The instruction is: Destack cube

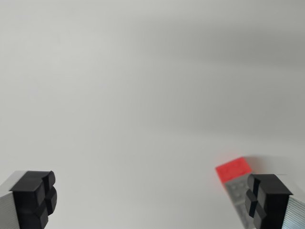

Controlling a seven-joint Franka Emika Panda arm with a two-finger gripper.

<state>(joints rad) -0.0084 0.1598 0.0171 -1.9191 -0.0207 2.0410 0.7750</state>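
The gripper (150,198) is seen with its jaws spread wide, nothing held between them, 1 black pad (34,198) at the wrist view's lower left and the other (264,200) at its lower right. The stack is not centred in that gap: it is caught low at the wrist view's right, partly hidden behind the right pad.

A risk can be judged here. If a descent is made from this offset, the stack may be struck by the right finger instead of straddled, and both pieces could be toppled or shoved across the white table (143,95).

A red cube (233,168) is seen adjoining a grey block (237,191), studded like a toy brick. Which one is uppermost cannot be told.
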